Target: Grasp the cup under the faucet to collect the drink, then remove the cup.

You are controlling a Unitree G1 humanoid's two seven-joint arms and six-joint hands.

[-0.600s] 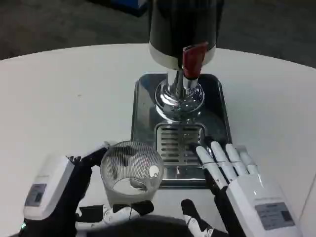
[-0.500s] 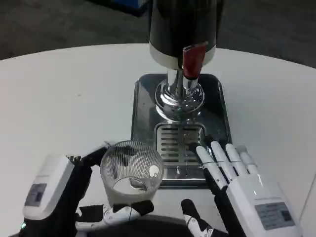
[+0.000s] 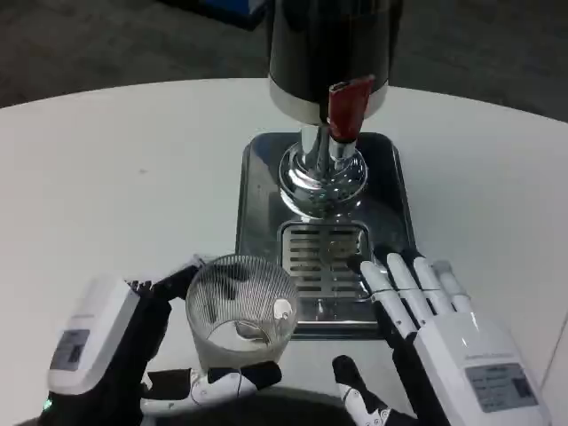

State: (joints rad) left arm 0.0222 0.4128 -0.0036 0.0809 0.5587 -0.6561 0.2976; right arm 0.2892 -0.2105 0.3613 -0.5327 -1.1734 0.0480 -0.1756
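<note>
Nearest me, my left hand [image 3: 120, 355] gripped the cup [image 3: 240, 315], fingers curled round its far side and thumb across the near base, which I judged a firm enough hold to carry it. The cup was clear and ribbed, upright, held in the air near the tray's near-left corner, just off the grate and not beneath the spout; I could not tell how much drink, if any, was in it. That placement suggested to me either the approach or the removal, and I could not say which from this alone. My right hand [image 3: 435, 328] held nothing, fingers straight and slightly apart, their tips lying over the near-right edge of the tray [image 3: 257, 191], thumb hanging low; I took it to be waiting close by, perhaps ready for the lever. Beyond the hands lay the grate [image 3: 321, 253], set in the tray to catch drips. Farther still stood the dispenser [image 3: 328, 53], dark-bodied on a chrome foot, with its red lever [image 3: 346, 111] facing me above the grate, so a cup set on the slots would sit under the flow. The dispenser and tray rested on the white table [image 3: 115, 169].
</note>
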